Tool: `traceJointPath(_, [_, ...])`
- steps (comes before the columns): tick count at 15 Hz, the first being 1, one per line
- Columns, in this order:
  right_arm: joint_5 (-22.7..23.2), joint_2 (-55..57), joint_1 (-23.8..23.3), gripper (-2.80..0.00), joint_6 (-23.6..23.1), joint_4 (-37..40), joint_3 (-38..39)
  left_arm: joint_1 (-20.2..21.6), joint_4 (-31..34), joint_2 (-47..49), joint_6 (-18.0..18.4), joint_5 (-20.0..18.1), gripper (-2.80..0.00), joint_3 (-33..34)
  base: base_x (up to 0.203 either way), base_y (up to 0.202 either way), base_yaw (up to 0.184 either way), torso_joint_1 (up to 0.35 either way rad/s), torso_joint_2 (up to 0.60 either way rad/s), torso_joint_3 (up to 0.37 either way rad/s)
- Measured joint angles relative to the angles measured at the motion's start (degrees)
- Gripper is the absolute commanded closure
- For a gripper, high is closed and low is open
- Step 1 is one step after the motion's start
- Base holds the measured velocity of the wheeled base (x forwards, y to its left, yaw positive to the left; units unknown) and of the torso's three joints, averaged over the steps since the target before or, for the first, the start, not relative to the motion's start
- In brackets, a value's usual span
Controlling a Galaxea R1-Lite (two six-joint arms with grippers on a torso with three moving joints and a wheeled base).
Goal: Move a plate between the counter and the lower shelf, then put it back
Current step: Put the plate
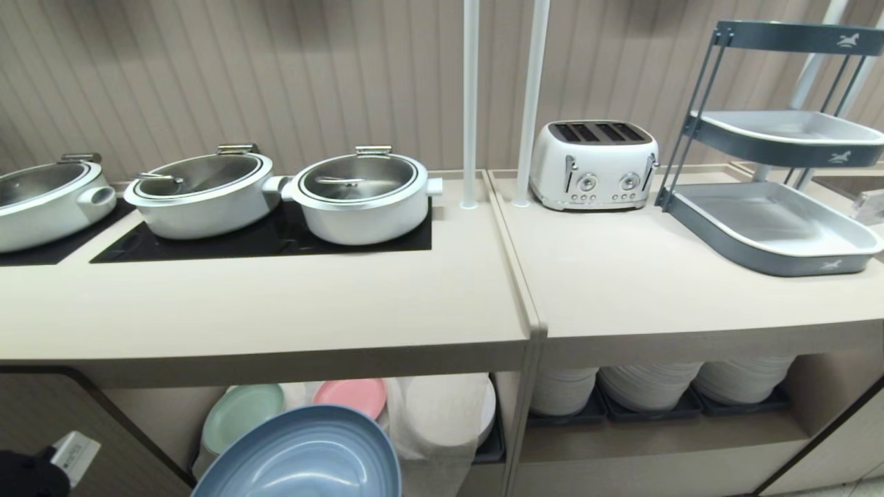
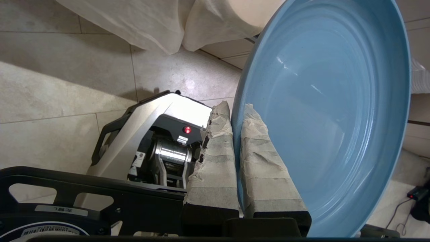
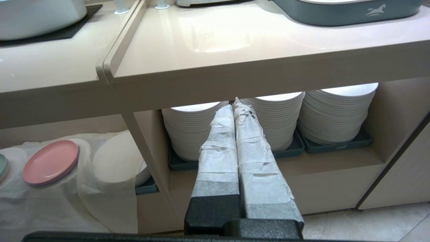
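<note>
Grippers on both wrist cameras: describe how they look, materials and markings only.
The left gripper has two long tapering jaws wrapped in wrinkled beige tape, frayed along one edge, on black blocks. Beside them sits a black bracket with cut-outs and a white printed label. The right gripper is built alike: two tapering jaws in creased whitish tape, grey bands lower down, on black blocks.

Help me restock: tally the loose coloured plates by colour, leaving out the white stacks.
Light blue plate, clamped at its rim by the left end effector: 1
Mint green plate, on the cloth in the lower shelf: 1
Pink plate, beside it on the cloth: 1
Total: 3
</note>
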Motion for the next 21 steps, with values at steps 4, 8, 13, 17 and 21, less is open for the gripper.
traceJointPath(4, [0.01, 0.0, -0.02, 0.0, 0.04, 0.02, 0.0, 0.0, -0.02, -0.07, -0.02, 0.01, 0.0, 0.0, 0.0, 0.0, 0.0, 0.159, -0.32, -0.162])
traceJointPath(8, [0.0, 0.0, -0.02, 0.0, 0.0, -0.02, 0.0, 0.07, -0.01, -0.12, -0.09, 0.0, 0.0, 0.0, 0.0, 0.0, 0.0, 0.131, -0.26, -0.126])
traceJointPath(13, [0.0, 0.0, -0.02, 0.0, 0.01, 0.01, 0.0, 0.09, -0.02, -0.41, -0.11, 0.07, 0.0, -0.02, 0.0, 0.0, 0.0, 0.062, -0.12, -0.059])
traceJointPath(17, [0.02, 0.0, -0.02, 0.0, 0.04, 0.0, 0.0, 0.09, 0.01, -0.46, -0.09, 0.17, 0.0, -0.02, 0.0, 0.0, 0.0, 0.0, 0.0, 0.0])
traceJointPath(21, [0.02, 0.0, 0.0, 0.0, 0.04, 0.02, 0.0, 0.44, 0.02, -0.77, -0.02, 0.13, 0.0, -0.02, 0.0, 0.0, 0.0, 0.0, 0.0, 0.0])
